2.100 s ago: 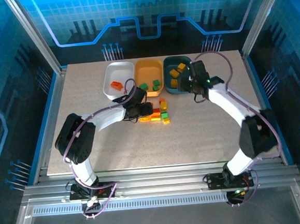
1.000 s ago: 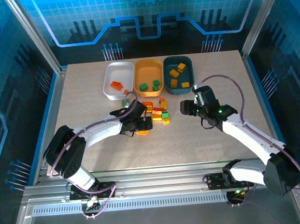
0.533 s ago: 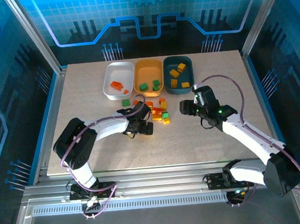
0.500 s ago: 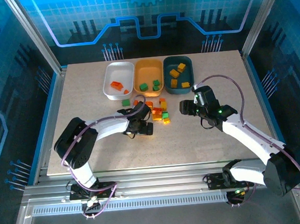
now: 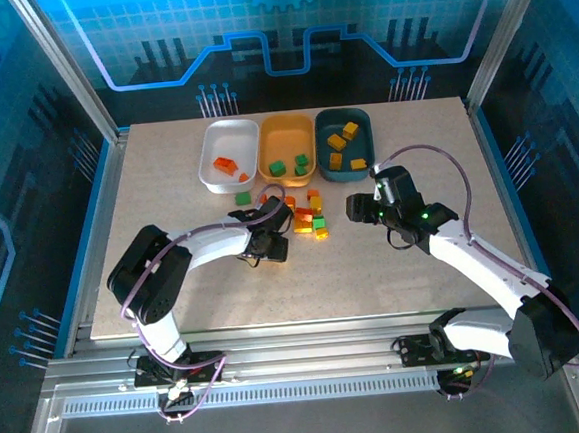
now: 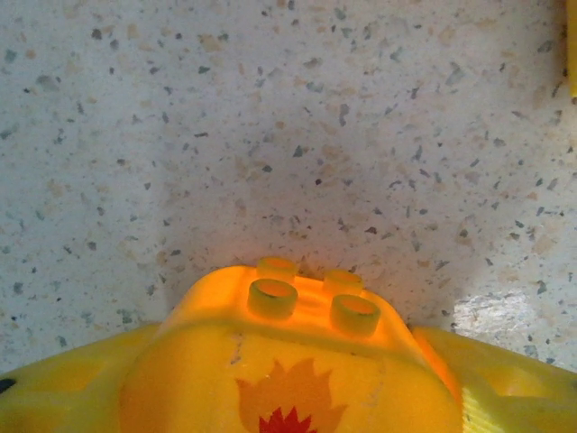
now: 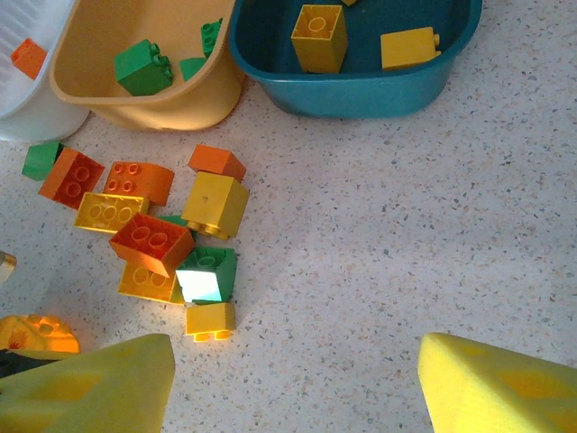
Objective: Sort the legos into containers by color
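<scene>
Back row, far left: the white tray (image 5: 212,152) is holding two orange-red bricks (image 5: 225,165). A lone green brick (image 5: 242,197) is lying on the surface (image 5: 394,268) just in front of that tray.

Your left claw (image 6: 287,361) is reaching in at the near-left edge of the heap and clamping an orange flame-printed brick (image 6: 297,388). Its yellow fingers (image 6: 63,388) are pressing against the brick's two sides, and the studs are showing their tops to the wrist camera. You cannot tell whether the brick is resting on the speckled surface or hanging just off it.

Next along the row, the orange-yellow tray (image 7: 153,113) is carrying green bricks (image 7: 142,66). It is sitting just beside the white tray on one side and the teal one on the other.

In front of it the loose pile (image 7: 151,242) is lying on the surface. Orange-red, yellow and green bricks are mixing there, several of them touching, and one small yellow brick (image 7: 210,318) is sitting at the near edge.

Right end of the row: the teal tray (image 7: 361,90) is holding yellow bricks (image 7: 319,34).

Your right claw (image 5: 354,209) is hanging just right of the pile, in front of the teal tray. Its jaws are standing spread wide with nothing between them, only bare surface below.
</scene>
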You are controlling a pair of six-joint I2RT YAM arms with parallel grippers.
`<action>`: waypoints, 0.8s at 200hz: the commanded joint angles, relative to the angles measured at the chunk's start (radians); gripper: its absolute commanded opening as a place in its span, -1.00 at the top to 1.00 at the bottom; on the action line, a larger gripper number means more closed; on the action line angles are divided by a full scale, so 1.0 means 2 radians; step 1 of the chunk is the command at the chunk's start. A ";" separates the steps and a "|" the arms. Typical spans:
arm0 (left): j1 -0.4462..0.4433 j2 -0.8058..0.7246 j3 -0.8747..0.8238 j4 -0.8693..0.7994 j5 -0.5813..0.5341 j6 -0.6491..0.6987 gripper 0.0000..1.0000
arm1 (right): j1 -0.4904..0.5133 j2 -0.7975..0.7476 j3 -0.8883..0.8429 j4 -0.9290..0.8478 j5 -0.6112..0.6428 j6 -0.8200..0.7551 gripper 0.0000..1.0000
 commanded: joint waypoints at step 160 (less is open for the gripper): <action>-0.006 0.128 0.340 -0.021 0.115 0.015 -0.20 | -0.066 -0.066 -0.081 0.051 0.004 0.072 -0.46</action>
